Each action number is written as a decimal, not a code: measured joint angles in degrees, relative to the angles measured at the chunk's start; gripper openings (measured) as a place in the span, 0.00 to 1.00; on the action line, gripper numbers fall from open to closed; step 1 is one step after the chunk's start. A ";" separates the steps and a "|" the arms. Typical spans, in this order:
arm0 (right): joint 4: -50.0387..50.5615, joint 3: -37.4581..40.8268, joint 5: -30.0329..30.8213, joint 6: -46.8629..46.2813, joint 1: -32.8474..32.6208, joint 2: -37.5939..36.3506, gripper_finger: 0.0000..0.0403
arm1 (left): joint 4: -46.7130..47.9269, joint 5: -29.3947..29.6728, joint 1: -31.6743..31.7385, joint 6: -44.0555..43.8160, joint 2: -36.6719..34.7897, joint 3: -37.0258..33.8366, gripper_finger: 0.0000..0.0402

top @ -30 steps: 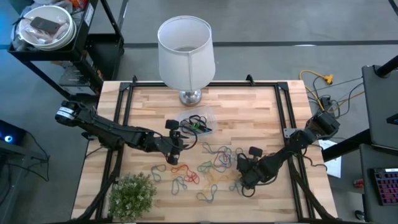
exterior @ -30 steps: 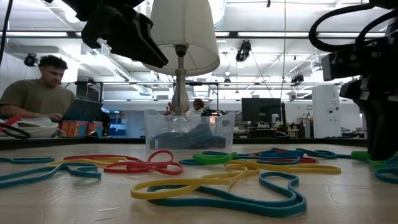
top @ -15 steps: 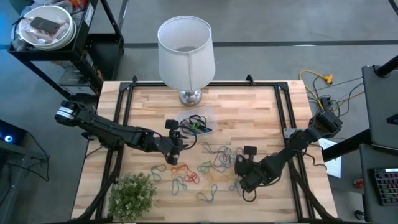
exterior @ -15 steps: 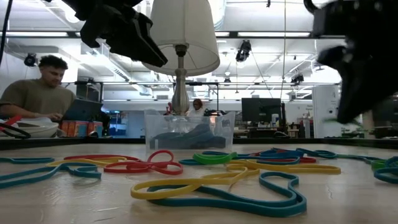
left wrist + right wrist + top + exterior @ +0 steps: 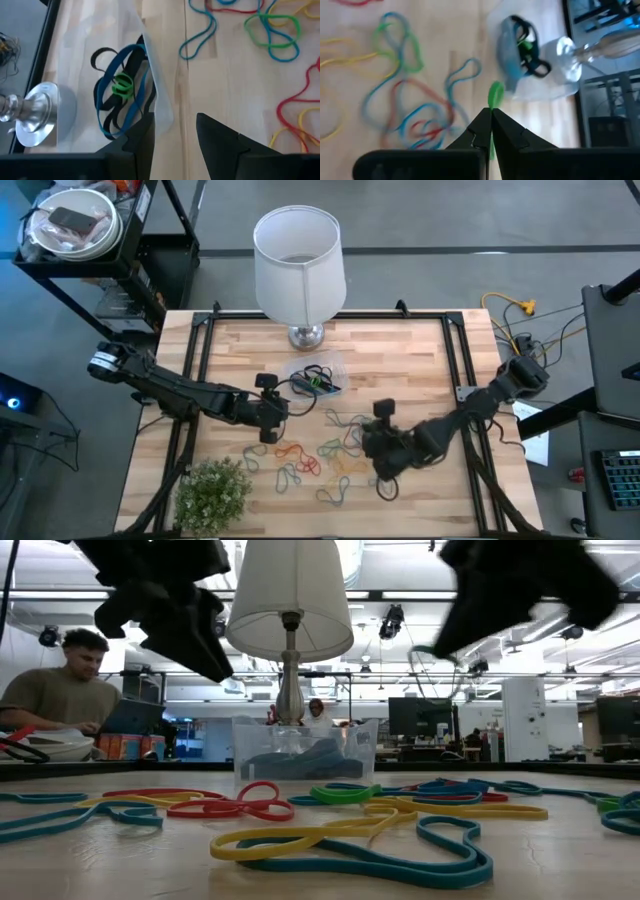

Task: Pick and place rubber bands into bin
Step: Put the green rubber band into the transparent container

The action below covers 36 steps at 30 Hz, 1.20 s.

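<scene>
Many coloured rubber bands [image 5: 320,455] lie loose on the wooden table's near half [image 5: 340,830]. The clear bin [image 5: 318,378] stands in front of the lamp and holds several bands [image 5: 120,95]. My right gripper [image 5: 370,440] is raised over the loose bands, to the near right of the bin, and is shut on a green rubber band [image 5: 495,93]. My left gripper [image 5: 175,137] hovers open by the bin's near left corner [image 5: 275,412], with nothing between its fingers. My right gripper pinches the green rubber band [image 5: 493,102] between its two shut fingertips. The fingers slant downward and point toward the bin [image 5: 540,65]. The band's loop [image 5: 428,668] hangs below the gripper, slack and clear of the table.
A white lamp shade [image 5: 298,265] on a metal base [image 5: 35,107] stands at the table's far middle, just behind the bin. A small green plant [image 5: 213,492] sits at the near left corner. Black rails [image 5: 195,360] run along the table's sides.
My right gripper has risen from the table with the green band and gone toward the table's left, nearer the bin, rolling as it went. The band is now lifted clear and hangs from the tips. My left gripper has tipped a little in place.
</scene>
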<state>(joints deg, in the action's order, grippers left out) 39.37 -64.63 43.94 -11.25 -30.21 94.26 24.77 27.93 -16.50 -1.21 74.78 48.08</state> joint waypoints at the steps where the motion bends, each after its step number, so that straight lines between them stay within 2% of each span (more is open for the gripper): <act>1: -1.23 -0.14 0.00 2.08 1.16 0.00 0.02 | 0.00 0.00 -0.02 0.00 0.00 -0.16 0.32; 10: -18.08 0.49 -0.92 22.76 12.20 0.00 0.02 | 0.31 -0.01 -0.02 -0.15 -0.04 -1.42 0.32; 16: -25.45 0.80 -9.56 28.90 19.58 0.00 0.02 | 0.81 -0.03 -0.02 -1.60 -0.04 -1.67 0.32; 26: -35.66 1.87 -27.90 31.86 31.21 1.99 0.02 | 0.78 -0.09 -0.36 -4.52 -0.04 -1.67 0.32; 36: -41.39 1.93 -35.34 27.70 38.65 8.02 0.02 | -0.63 -0.11 -0.56 -4.92 -0.04 -1.67 0.32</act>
<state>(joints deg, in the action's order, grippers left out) -2.02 -62.70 8.61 16.45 8.43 102.28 24.15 27.81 -17.05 -6.14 74.74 46.41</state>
